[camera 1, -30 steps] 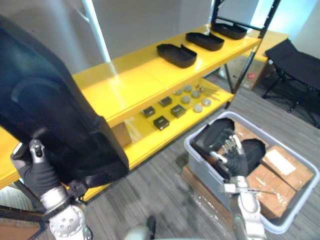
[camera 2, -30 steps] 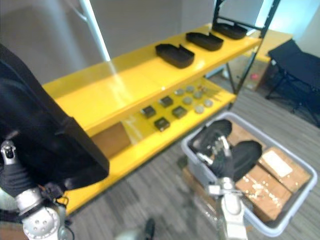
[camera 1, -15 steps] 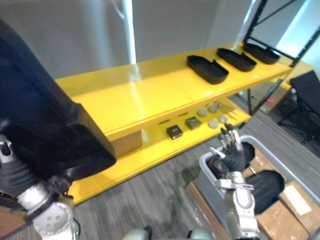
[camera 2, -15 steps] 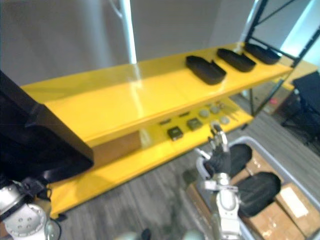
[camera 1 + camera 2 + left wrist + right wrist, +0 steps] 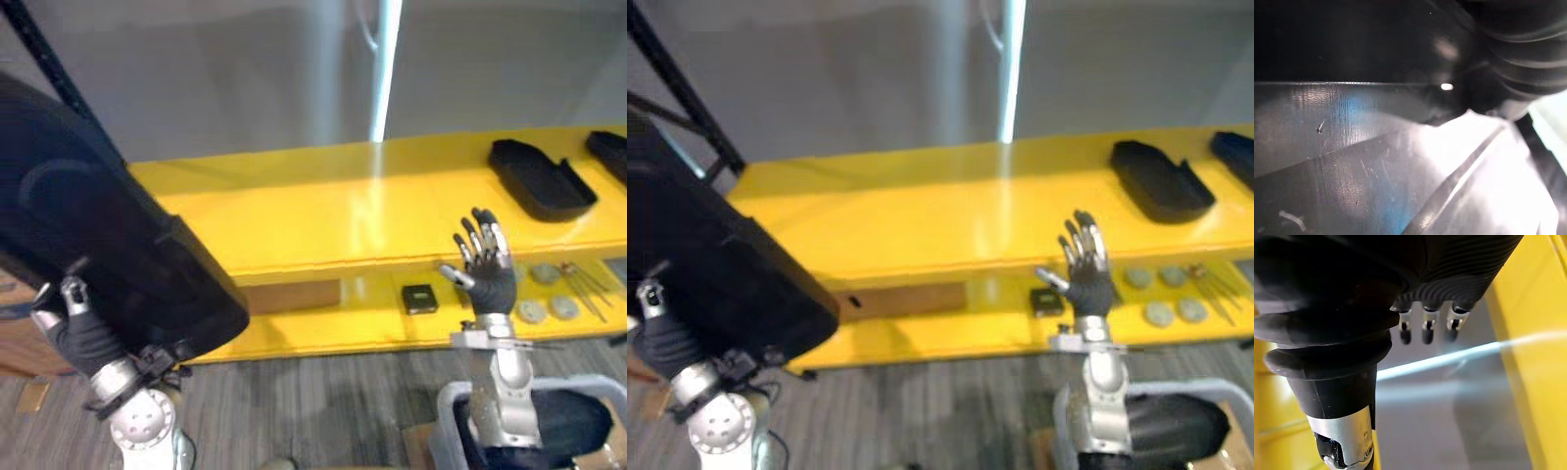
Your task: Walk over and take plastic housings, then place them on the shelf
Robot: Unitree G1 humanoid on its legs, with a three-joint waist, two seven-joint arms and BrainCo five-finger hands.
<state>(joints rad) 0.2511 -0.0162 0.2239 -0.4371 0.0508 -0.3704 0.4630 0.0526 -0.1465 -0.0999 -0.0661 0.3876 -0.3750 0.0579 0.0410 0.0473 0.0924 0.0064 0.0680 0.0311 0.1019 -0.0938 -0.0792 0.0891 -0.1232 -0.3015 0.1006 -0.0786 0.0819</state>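
Head view: the left hand (image 5: 76, 333) pinches the big black plastic housing (image 5: 108, 255) by its near edge, left of the yellow shelf (image 5: 313, 211); the right hand (image 5: 483, 274) is raised and empty. Right wrist view: fingers (image 5: 1425, 330) straight. I'd swing it level onto the shelf's bare top, clear of the shelved housing (image 5: 541, 181)

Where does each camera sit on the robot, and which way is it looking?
Left eye view: on the head, looking down at the yellow shelf; left hand against the big black housing, right hand raised, open.
Right eye view: beside it, same scene.
Left wrist view: left wrist, close against the housing; its dark cover shows.
Right wrist view: right wrist, along its fingers toward a grey wall.
Both eyes share shelf and hands.
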